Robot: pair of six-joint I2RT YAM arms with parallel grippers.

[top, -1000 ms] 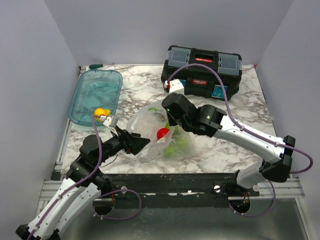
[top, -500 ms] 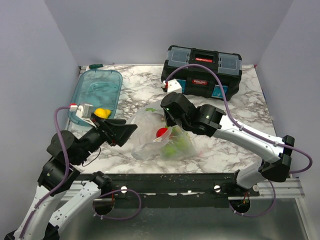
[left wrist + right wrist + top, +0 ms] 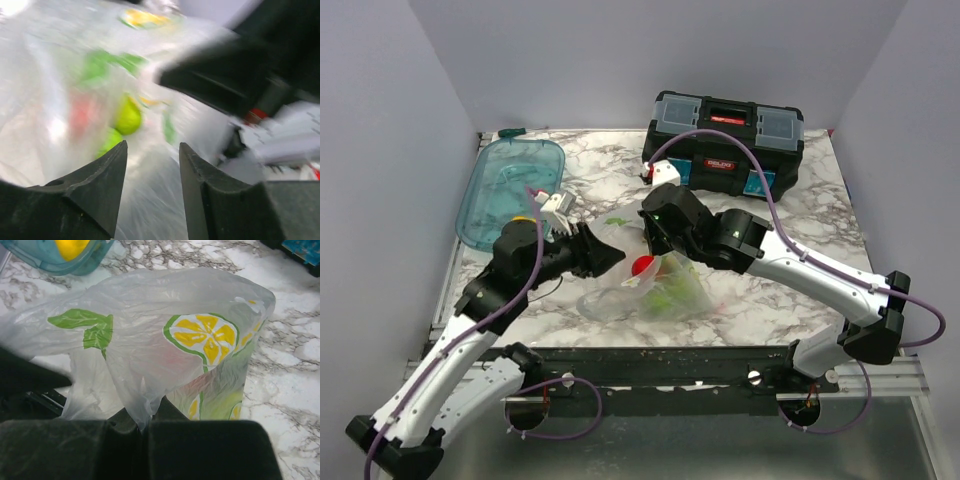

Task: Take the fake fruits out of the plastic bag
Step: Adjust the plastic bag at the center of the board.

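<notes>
Horizontally outstretched, left end effector point(image 3: 612, 258) at plastic bag point(image 3: 605, 300)

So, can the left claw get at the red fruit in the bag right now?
Probably: the left claw stands open beside the plastic bag, red fruit just ahead, though film may cover it.

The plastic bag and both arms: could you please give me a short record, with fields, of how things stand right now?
right tool: shut, pinching a fold of the plastic bag
left tool: open, pointed at the bag's side; contact unclear
inside the bag: red fruit, lime-green fruits
outside the bag: yellow fruit, lying in the teal tub
far side of table: toolbox, lid down
</notes>
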